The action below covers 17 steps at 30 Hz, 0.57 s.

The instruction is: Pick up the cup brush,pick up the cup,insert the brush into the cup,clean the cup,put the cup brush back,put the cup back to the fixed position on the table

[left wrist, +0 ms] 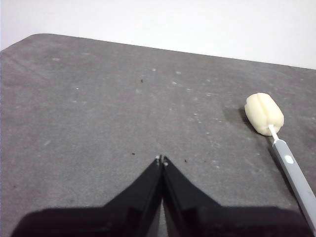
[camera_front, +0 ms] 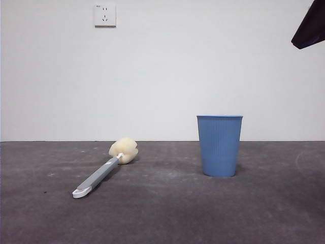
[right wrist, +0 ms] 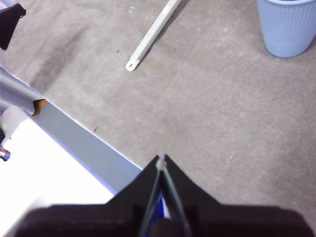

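The cup brush (camera_front: 104, 169) lies flat on the table (camera_front: 162, 213), its cream sponge head (camera_front: 123, 150) toward the wall and its white handle tip toward the front. The blue ribbed cup (camera_front: 219, 145) stands upright to the right of it. In the left wrist view my left gripper (left wrist: 161, 159) is shut and empty above bare table, with the brush (left wrist: 281, 143) off to one side. My right gripper (right wrist: 161, 158) is shut and empty over the table's front edge, well short of the brush handle (right wrist: 150, 37) and the cup (right wrist: 289, 24). One arm shows only as a dark tip (camera_front: 310, 28) at the top right.
A white wall with a socket (camera_front: 104, 14) stands behind the table. The right wrist view shows the table's front edge (right wrist: 84, 143) with a white floor area beyond it, and another black arm part (right wrist: 10, 24) at the corner.
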Available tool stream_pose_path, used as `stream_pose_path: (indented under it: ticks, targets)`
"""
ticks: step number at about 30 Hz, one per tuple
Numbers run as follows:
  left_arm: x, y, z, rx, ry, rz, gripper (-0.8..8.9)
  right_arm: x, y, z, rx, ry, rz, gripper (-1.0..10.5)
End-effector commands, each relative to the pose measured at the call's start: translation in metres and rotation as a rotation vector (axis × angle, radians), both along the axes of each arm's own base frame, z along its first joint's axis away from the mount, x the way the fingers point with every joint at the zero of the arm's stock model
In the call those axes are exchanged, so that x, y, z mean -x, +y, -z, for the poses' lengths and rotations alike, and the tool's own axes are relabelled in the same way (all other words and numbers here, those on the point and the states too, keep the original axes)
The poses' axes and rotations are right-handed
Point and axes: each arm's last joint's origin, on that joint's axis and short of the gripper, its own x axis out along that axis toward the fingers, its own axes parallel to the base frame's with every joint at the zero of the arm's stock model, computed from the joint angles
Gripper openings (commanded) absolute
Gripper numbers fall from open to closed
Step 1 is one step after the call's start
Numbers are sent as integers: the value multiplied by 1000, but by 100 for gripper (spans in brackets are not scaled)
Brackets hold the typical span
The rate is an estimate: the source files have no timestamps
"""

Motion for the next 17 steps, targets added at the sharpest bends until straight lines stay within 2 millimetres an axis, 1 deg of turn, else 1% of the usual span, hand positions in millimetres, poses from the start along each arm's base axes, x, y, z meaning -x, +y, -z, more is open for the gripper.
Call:
stream_pose_path:
  ticks: [1, 2, 4, 7, 9, 12, 17]
  targets:
    - [-1, 0, 4, 6, 10, -2, -4, 1, -1, -3, 20, -67, -19, 1]
    - [-1, 0, 4, 6, 10, -2, -4, 1, -3, -5, 31, -101, -12, 1]
    - [-1, 0, 4, 6, 10, -2, -4, 0, -10, -11, 73, -226, 54, 1]
    - [-1, 0, 4, 6, 10, -2, -4, -2, -21, -18, 58, -358, 125, 1]
    - [-1, 0, 4, 6, 10, -2, -4, -1, -31, -18, 36, -419, 209, 1]
    - [-1, 0, 4, 6, 10, -2, -4, 1, -47, -11, 30, -493, 343, 1]
    - [-1, 0, 4, 6, 10, -2, -4, 4, -66, 19, 27, -607, 521, 1]
